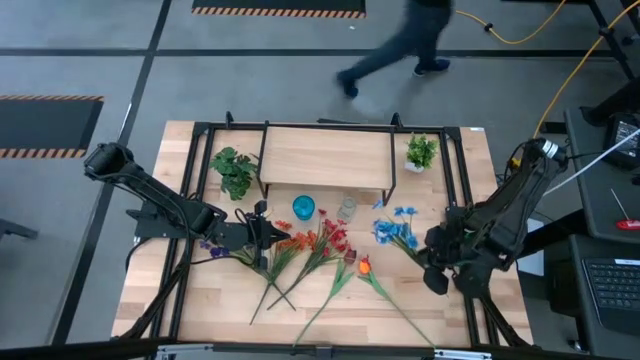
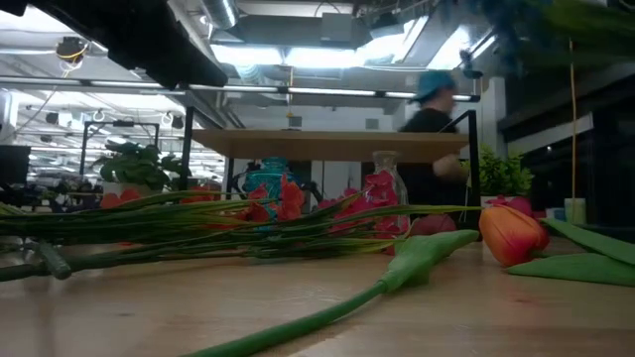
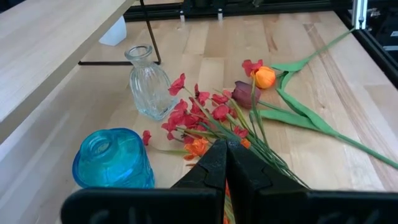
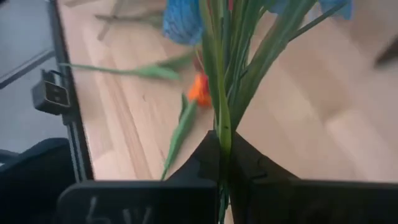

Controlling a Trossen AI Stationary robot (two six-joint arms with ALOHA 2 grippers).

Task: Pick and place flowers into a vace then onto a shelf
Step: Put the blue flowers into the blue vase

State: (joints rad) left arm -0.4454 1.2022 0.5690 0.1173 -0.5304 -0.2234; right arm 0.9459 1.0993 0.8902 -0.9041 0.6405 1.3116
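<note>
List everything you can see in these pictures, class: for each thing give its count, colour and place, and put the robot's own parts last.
shelf: one, light wood on black legs, far middle of the table.
table: one, light wood, under everything.
blue vase: one, blue glass, in front of the shelf.
clear vase: one, clear ribbed glass, beside the blue vase.
potted plants: two, leafy green, one at each end of the shelf.
red and orange flowers: a bunch, lying mid-table.
orange tulip: one, lying near the table's middle.
blue flowers: a bunch, held at the stems.
person: one, dark clothes, walking beyond the table.
left gripper: shut, by the red and orange flowers.
right gripper: shut on the blue flowers' stems.
</note>
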